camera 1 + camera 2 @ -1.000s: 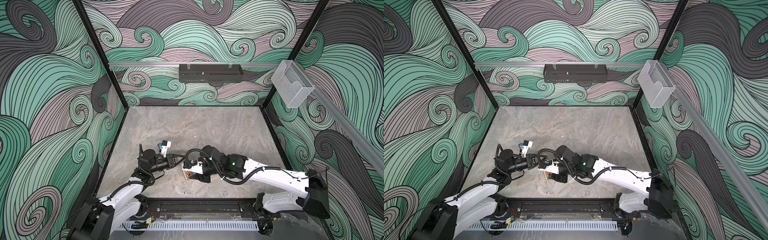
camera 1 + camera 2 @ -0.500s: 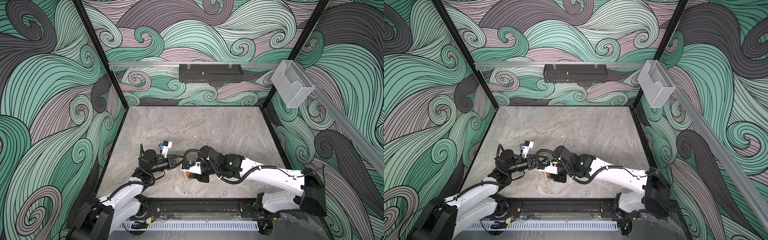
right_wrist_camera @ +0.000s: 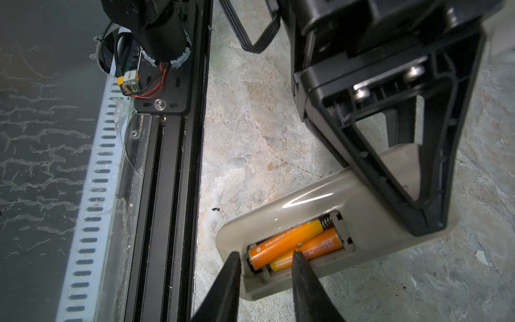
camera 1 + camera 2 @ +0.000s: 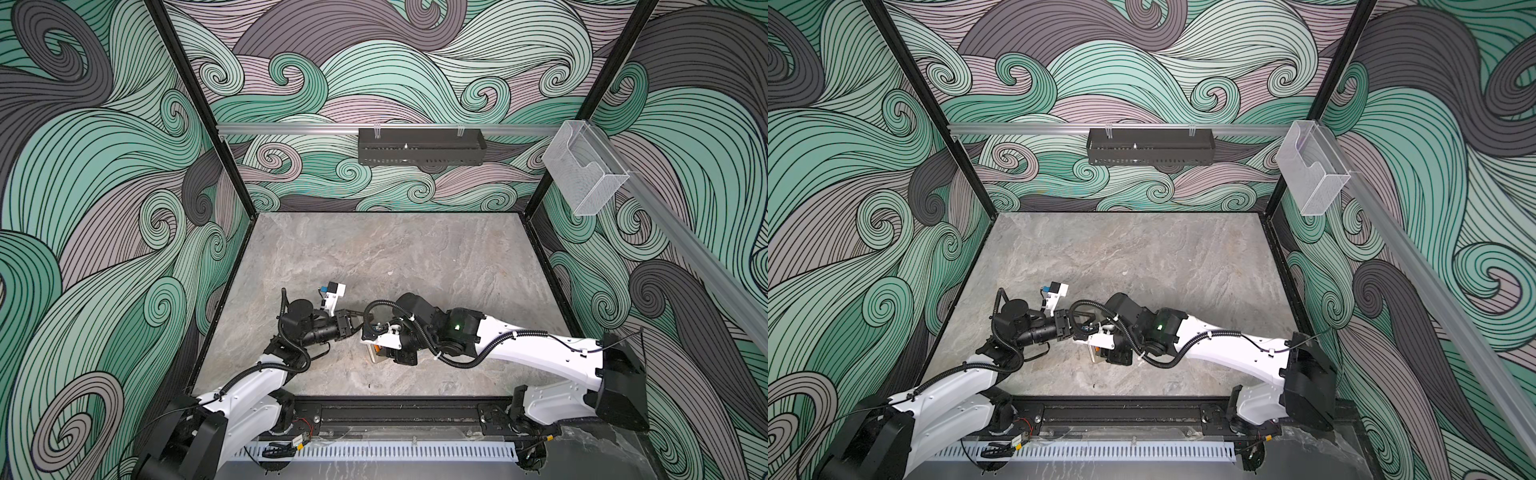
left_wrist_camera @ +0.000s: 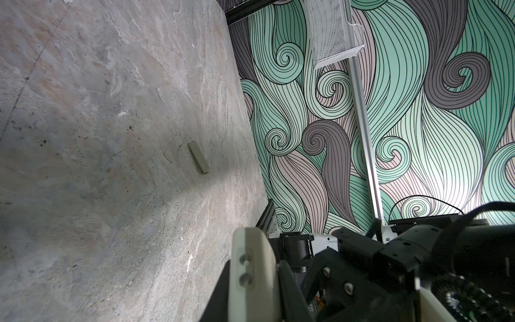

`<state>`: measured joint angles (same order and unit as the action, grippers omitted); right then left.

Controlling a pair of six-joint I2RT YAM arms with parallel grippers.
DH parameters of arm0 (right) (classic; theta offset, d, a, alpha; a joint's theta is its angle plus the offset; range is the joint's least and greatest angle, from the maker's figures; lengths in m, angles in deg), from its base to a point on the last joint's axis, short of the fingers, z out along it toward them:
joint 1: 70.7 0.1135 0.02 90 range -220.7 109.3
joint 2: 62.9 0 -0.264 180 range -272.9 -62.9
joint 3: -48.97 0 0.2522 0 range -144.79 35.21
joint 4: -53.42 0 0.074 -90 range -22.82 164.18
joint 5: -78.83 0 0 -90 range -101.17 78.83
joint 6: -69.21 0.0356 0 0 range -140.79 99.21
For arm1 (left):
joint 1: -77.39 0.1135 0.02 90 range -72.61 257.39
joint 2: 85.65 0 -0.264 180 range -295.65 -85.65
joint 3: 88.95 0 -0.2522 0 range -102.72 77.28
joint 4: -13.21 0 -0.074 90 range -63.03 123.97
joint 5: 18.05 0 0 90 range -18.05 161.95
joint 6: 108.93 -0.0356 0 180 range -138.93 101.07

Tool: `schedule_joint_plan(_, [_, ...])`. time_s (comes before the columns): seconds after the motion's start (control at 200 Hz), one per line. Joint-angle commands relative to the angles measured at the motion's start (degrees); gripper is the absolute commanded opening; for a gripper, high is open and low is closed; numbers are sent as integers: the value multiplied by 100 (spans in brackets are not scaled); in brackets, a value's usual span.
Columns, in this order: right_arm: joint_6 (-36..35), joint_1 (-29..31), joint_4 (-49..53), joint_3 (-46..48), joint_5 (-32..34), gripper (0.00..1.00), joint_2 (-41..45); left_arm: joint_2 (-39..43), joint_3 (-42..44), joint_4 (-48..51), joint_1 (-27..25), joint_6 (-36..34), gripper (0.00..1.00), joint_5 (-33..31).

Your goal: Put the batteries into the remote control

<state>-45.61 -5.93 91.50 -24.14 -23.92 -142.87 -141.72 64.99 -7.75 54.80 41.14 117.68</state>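
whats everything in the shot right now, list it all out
remote control: 1, pale white, held above the table by the left gripper, battery compartment open
batteries: 2, orange, in the open compartment, one lying slanted over the other
flat piece: 1, pale, alone on the table away from the remote, possibly the battery cover
table: 1, grey marbled, floor of the cell
tray: 1, black, hung on the back wall rail
holder: 1, wire mesh, on the right wall rail
left gripper: 1, black, closed around the remote's far end
right gripper: 1, black, jaws apart at the batteries' near ends
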Motion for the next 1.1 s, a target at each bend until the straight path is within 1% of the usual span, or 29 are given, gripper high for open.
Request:
schedule_joint_plan(0.0, [-181,35,40,-162,20,32,-35,27,-278,-236,-35,44,0,145])
schedule_joint_plan(0.545, [-146,38,30,-218,121,27,-169,2,-273,-234,-35,48,0,144])
schedule_joint_plan(1.096, [-82,40,12,-259,361,19,-282,23,-258,-237,-53,57,0,150])
